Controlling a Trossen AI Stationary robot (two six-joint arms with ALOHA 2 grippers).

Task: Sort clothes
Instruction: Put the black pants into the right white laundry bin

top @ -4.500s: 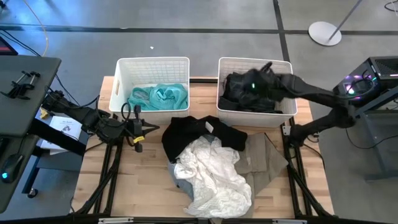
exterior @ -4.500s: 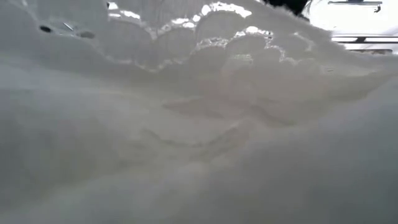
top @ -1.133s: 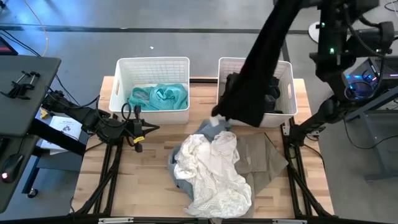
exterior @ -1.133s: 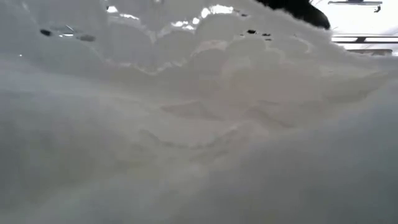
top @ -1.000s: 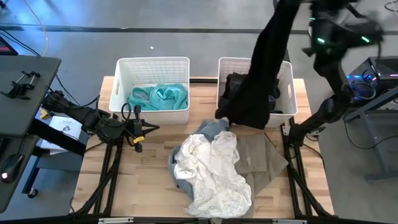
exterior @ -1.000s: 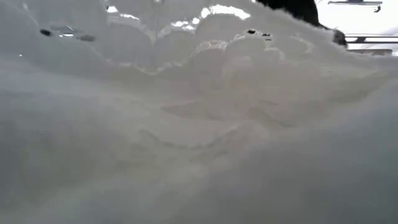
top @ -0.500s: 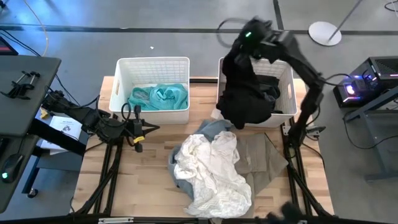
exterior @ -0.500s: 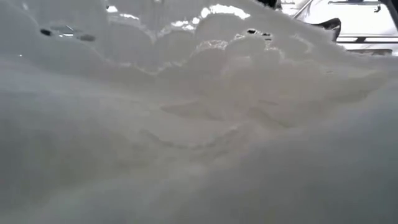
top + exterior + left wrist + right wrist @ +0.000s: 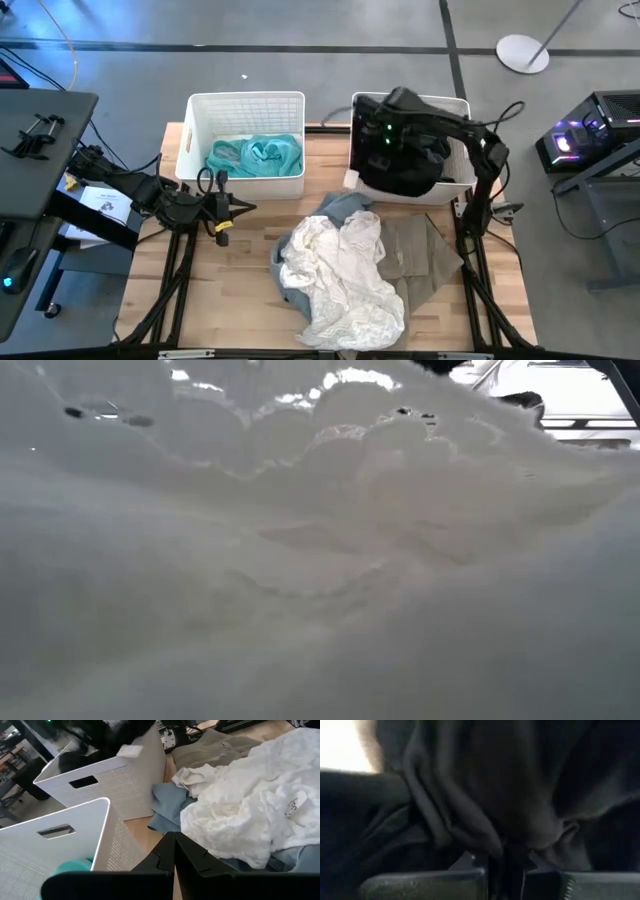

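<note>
Now the right end effector (image 9: 385,135) has come down from high above into the right basket (image 9: 462,180), upper right of frame, clamped on the black garment (image 9: 405,165); release looks next. Left end effector (image 9: 240,208) idles closed.

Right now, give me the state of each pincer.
Left pincer: closed, holding nothing, parked at the table's left edge.
Right pincer: closed on the black garment, down in the right basket.

Both baskets (image 9: 246,103) are white lattice — one holds teal cloth (image 9: 257,155), the other black garments (image 9: 404,160). White (image 9: 340,275), pale blue (image 9: 340,206) and beige (image 9: 418,255) fabrics lie on the light wooden table (image 9: 190,290).
</note>
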